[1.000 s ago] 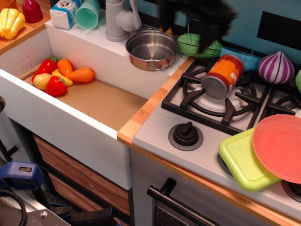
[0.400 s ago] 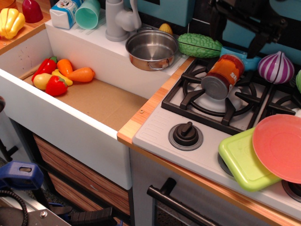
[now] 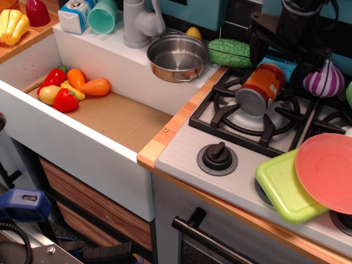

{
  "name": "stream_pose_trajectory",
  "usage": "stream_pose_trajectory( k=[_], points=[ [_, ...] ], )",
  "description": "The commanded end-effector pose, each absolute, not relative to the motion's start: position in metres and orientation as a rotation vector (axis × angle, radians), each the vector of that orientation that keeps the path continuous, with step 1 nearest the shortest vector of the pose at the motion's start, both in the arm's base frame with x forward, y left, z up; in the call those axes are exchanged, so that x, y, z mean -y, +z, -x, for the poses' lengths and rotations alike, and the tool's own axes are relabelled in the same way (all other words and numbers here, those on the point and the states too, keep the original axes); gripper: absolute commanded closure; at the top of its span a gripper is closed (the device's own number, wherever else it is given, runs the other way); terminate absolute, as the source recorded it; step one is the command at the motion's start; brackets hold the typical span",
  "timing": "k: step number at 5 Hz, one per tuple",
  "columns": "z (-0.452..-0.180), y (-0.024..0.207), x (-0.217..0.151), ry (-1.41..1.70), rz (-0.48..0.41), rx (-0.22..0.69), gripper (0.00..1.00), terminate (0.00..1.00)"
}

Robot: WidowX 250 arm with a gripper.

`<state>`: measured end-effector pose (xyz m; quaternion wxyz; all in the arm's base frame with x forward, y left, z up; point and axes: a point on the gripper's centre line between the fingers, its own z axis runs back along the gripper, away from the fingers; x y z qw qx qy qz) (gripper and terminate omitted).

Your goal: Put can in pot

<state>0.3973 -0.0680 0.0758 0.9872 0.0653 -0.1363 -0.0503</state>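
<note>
The can [image 3: 262, 89], orange-red with a grey metal end facing me, lies tilted on the black stove grate [image 3: 231, 113]. The shiny steel pot [image 3: 177, 57] stands empty on the white ledge at the sink's back right corner, left of the can. My black gripper [image 3: 283, 52] hangs just behind and above the can's far end. Its jaws stand apart, one finger [image 3: 254, 41] to the left of the can's top and the other to the right. It holds nothing.
A green bumpy vegetable [image 3: 231, 52] lies between pot and can. A purple onion [image 3: 323, 78] sits right of the gripper. A pink plate [image 3: 325, 171] on a green lid [image 3: 286, 187] lies front right. The faucet [image 3: 137, 25] and teal cup [image 3: 102, 15] stand left of the pot. Toy vegetables [image 3: 69, 88] lie in the sink.
The gripper moved from above the green vegetable to the right and then came down close behind the can. The can and the pot have not moved.
</note>
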Motion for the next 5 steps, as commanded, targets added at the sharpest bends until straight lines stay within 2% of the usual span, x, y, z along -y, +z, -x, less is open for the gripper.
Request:
stream_pose_trajectory(
  k=[1,4,5],
  points=[
    [-0.398,0.081,0.067,-0.105,-0.113,0.319,0.0,0.0],
    [-0.402,0.046,0.056,-0.105,-0.087,0.362,0.0,0.0],
    [-0.398,0.052,0.051,-0.109,-0.106,0.346,1.0,0.0]
  ],
)
